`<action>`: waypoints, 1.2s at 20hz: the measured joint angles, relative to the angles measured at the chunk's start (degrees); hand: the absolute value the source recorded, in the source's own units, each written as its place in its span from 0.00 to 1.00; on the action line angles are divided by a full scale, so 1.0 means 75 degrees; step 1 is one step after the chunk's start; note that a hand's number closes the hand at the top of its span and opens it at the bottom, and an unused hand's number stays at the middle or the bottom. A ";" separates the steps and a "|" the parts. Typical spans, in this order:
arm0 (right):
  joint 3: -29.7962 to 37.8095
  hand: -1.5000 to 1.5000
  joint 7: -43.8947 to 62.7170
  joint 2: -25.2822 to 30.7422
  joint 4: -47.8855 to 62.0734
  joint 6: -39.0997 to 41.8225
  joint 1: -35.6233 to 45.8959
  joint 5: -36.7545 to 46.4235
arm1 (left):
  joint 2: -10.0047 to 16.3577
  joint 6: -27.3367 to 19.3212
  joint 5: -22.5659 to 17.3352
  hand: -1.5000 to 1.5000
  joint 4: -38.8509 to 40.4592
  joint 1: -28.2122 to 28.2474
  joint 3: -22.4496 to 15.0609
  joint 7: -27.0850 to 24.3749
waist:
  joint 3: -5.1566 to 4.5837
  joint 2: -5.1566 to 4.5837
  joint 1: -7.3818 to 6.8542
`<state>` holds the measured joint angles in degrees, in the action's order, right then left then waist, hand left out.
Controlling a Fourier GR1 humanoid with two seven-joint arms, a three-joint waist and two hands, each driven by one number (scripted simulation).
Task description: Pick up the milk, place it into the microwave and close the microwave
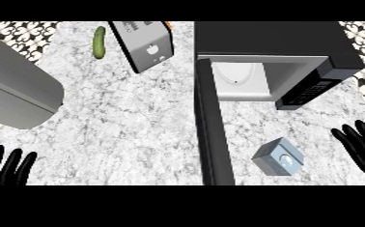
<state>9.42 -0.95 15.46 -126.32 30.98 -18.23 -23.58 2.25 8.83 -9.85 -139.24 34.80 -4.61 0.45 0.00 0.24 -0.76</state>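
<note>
The milk (278, 157) is a small grey-blue carton with a round white cap, standing on the counter at lower right. The microwave (285, 52) sits at the back right, its white cavity (241, 78) exposed. Its dark door (212, 124) is swung open toward me, running down the middle of the view just left of the milk. My right hand (354, 143) shows at the right edge, fingers straight and up, to the right of the milk and apart from it. At the lower left corner rests my left hand (14, 168), open and holding nothing.
A silver toaster (146, 45) lies at the back centre, a green cucumber (99, 42) to its left. A large grey rounded object (25, 93) fills the left edge. Marble counter (121, 124) stretches between the left hand and the open door.
</note>
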 measured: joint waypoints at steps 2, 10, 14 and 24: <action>-0.0020 0.00 -0.0140 -0.0132 0.0371 -0.0021 0.0095 0.0370 | 0.0000 0.0202 -0.0024 0.00 0.0003 0.0313 0.0093 -0.0263 | -0.0001 0.0001 -0.0038; 0.0097 0.00 -0.1490 -0.0505 0.2128 -0.0007 0.0201 0.2084 | -0.0054 0.0836 -0.0117 0.00 0.0005 0.1291 0.0248 -0.0972 | 0.0008 0.0003 -0.0095; 0.0184 0.00 -0.2204 -0.0465 0.3199 -0.0031 0.0364 0.2759 | -0.0063 0.1181 -0.0175 0.00 0.0023 0.1821 0.0371 -0.1361 | 0.0009 0.0003 -0.0129; 0.0068 0.00 -0.4549 -0.0340 0.6281 -0.0651 0.1196 0.4525 | -0.0084 0.1892 -0.0366 0.00 0.0099 0.2653 0.0756 -0.2148 | 0.0017 -0.0017 -0.0167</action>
<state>9.93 -35.07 12.91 -79.21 26.10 -9.25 10.35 1.61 23.02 -12.60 -138.50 54.69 1.06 -15.66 0.13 0.12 -2.01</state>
